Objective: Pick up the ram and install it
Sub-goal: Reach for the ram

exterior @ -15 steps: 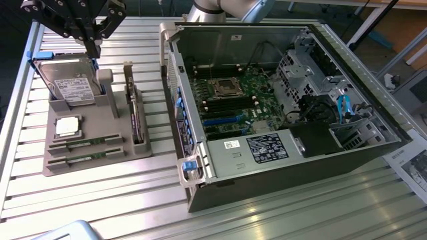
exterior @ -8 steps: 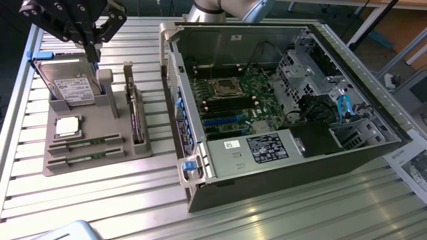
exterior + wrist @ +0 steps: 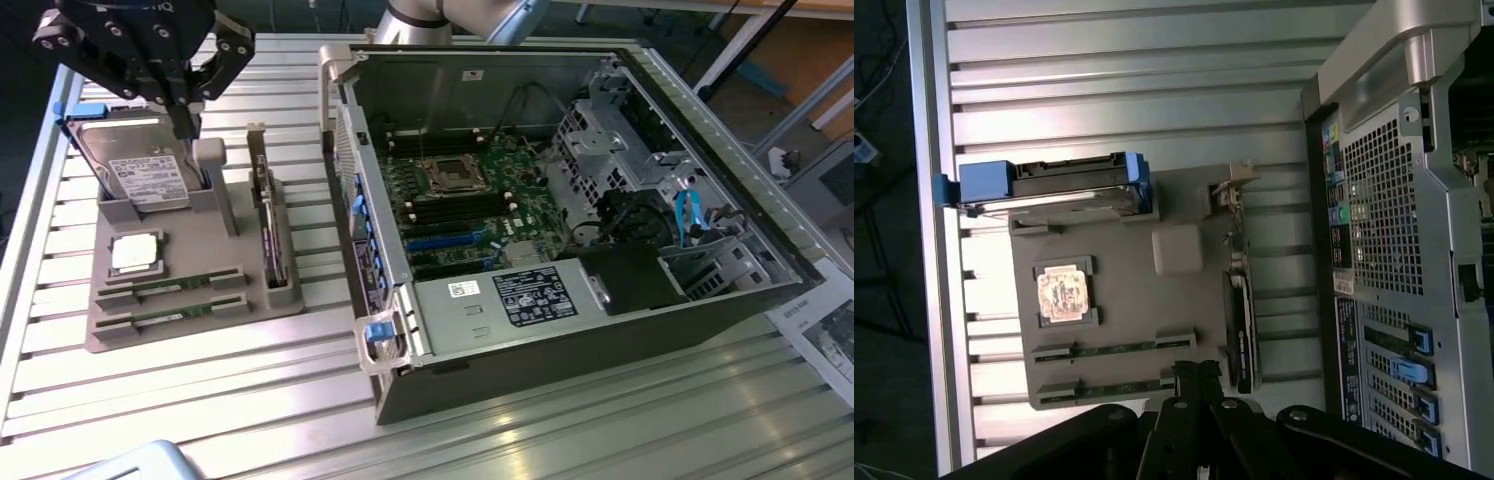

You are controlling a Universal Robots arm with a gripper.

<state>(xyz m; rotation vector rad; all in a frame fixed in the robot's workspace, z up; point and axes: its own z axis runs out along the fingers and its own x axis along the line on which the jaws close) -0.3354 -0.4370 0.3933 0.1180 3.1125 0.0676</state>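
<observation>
Your claw (image 3: 183, 118) (image 3: 1197, 372) is clenched with nothing between its fingers, and it hangs above the grey holder (image 3: 200, 250) (image 3: 1124, 300) on the slatted table (image 3: 200, 400). The ram (image 3: 174, 287) (image 3: 1116, 349) stands on its long edge in its slot on the holder just beside the processor chip (image 3: 136, 252), with the second stick (image 3: 174, 312) (image 3: 1116, 383) parallel next to it. The open computer case (image 3: 534, 365) sits to the exterior view's right.
</observation>
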